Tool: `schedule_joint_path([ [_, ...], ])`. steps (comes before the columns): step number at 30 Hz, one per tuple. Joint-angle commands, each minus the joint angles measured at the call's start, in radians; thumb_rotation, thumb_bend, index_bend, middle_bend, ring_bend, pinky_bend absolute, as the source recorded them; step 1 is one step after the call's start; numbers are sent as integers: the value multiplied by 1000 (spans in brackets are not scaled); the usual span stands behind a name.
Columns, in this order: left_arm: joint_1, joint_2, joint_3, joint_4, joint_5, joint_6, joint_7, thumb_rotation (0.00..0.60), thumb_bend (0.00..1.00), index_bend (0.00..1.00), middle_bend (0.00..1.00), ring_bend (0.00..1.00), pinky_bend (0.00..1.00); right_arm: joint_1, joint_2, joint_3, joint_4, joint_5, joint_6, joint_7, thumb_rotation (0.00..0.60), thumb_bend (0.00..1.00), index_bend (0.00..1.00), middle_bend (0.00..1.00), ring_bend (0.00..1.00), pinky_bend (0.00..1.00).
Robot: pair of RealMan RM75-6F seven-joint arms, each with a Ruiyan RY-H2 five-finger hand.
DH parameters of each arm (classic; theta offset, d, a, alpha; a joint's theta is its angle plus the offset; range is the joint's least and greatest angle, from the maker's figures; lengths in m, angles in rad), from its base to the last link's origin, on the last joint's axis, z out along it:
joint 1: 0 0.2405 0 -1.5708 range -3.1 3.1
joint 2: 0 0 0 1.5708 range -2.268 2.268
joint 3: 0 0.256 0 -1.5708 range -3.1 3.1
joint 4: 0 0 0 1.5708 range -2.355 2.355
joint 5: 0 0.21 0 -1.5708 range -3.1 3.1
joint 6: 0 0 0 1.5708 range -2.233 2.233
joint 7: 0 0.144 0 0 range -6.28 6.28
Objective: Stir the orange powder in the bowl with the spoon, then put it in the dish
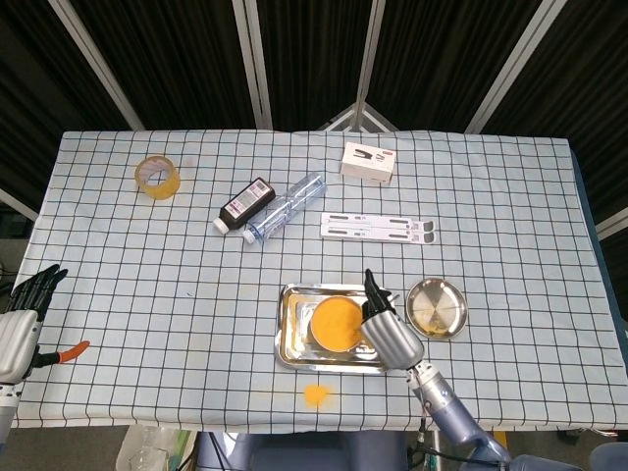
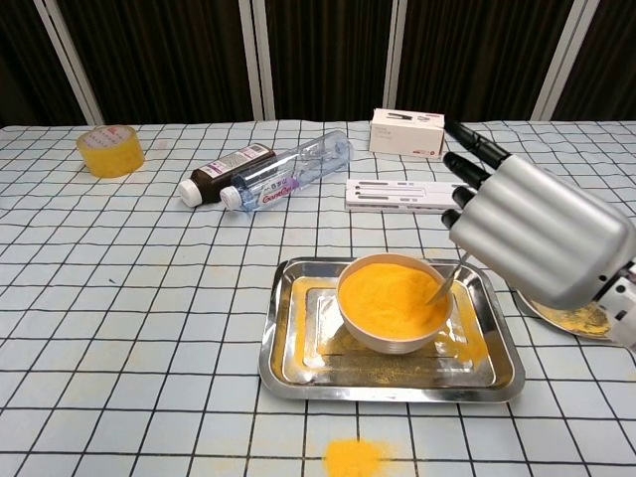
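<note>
One bowl [image 2: 393, 301] heaped with orange powder [image 2: 390, 294] sits in a steel tray [image 2: 288, 364]. The right hand [image 2: 532, 234] hovers just right of the bowl, its fingers [image 2: 475, 144] curled around the spoon [image 2: 444, 283], whose tip dips into the powder at the bowl's right edge. Right of the bowl lies the dish [image 1: 438, 307]. Far left of the bowl, at the surface [image 1: 196, 285] edge, the left hand [image 1: 22, 319] holds nothing, fingers apart.
</note>
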Motion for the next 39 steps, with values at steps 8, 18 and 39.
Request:
schedule_joint_path([
  [8, 0, 2, -1, 0, 0, 0, -4, 600, 4, 0, 0, 0, 0, -11, -5, -14, 13, 0, -16, -18, 600, 567, 608, 511, 182, 0],
  [18, 0, 5, 1, -1, 4, -1, -13, 600, 4, 0, 0, 0, 0, 5, -83, -5, 61, 11, -47, -21, 600, 568, 608, 511, 182, 0],
  [39, 0, 8, 1, -1, 2, -3, -23, 600, 4, 0, 0, 0, 0, 32, -106, 52, 69, 32, -39, -49, 600, 571, 608, 511, 182, 0],
])
